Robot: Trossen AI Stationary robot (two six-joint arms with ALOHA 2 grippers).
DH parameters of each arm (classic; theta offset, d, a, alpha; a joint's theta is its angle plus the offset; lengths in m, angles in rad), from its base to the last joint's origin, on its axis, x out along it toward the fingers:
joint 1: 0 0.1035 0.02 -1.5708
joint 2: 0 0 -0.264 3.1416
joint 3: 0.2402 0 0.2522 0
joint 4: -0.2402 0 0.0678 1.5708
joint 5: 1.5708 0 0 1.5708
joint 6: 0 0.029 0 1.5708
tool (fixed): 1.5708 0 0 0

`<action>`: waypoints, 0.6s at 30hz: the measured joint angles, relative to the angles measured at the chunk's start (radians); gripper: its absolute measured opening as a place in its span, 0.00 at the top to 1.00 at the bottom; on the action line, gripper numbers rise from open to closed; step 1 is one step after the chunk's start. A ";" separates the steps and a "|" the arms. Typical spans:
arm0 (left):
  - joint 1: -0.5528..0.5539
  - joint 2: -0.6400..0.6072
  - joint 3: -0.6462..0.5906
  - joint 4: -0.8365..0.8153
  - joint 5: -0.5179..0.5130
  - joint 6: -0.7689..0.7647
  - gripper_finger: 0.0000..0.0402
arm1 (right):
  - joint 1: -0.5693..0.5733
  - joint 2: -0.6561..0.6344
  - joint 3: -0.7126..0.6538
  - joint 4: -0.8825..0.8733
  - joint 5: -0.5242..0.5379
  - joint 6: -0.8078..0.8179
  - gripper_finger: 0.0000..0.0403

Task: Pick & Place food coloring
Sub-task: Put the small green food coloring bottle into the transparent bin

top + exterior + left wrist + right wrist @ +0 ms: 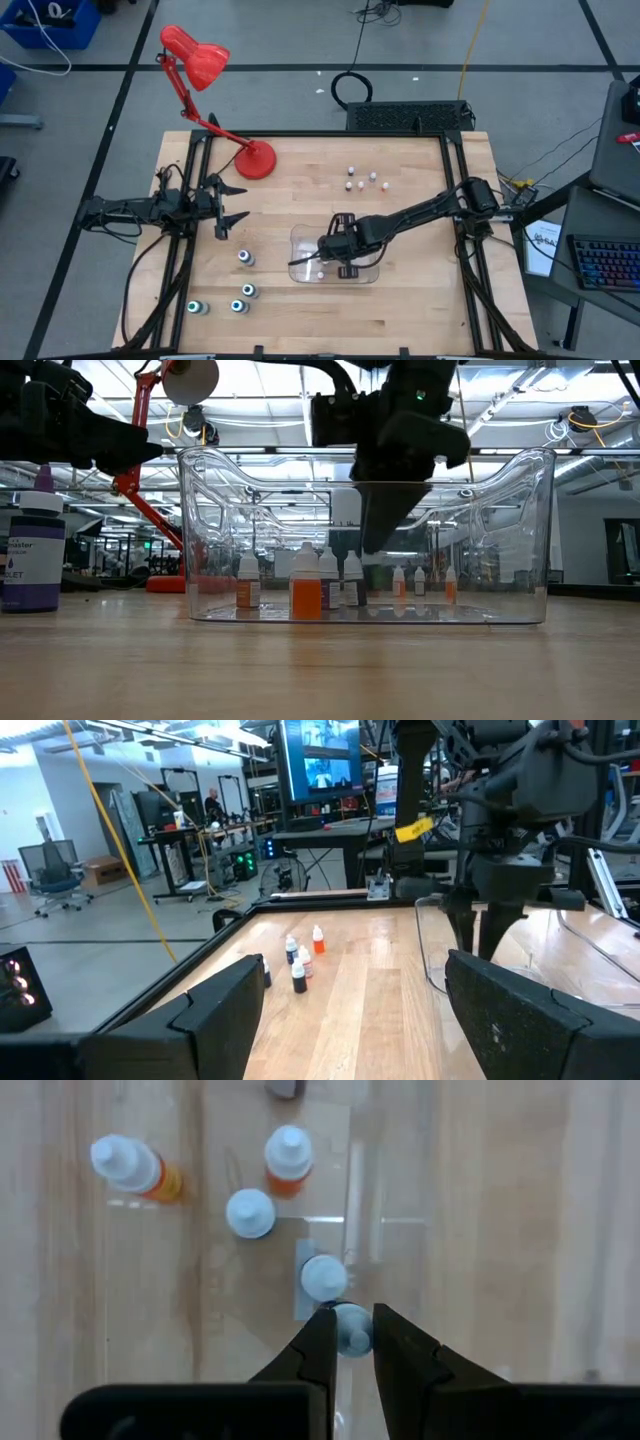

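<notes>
Tiny white-capped food coloring (288, 1162) bottles, some orange-filled.

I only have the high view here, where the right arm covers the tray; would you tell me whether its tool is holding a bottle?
Observer: Yes. The right wrist view shows the right tool shut on a small bottle, its fingers against either side of the pale cap.
Operator: Thank you. Are other bottles near it?
Observer: Four other bottles stand upright close by, and two of them show orange liquid.
Operator: Is the tool inside the tray?
Observer: In the low view it reaches down below the rim of the clear tray.
</notes>
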 joint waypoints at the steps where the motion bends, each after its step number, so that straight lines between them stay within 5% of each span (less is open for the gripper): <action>1: 0.000 0.000 0.000 0.000 0.000 0.000 0.24 | 0.001 0.000 -0.006 0.005 0.000 0.000 0.91; 18: 0.000 0.000 0.000 0.000 0.000 0.000 0.24 | -0.026 -0.002 -0.080 0.099 0.001 0.006 0.91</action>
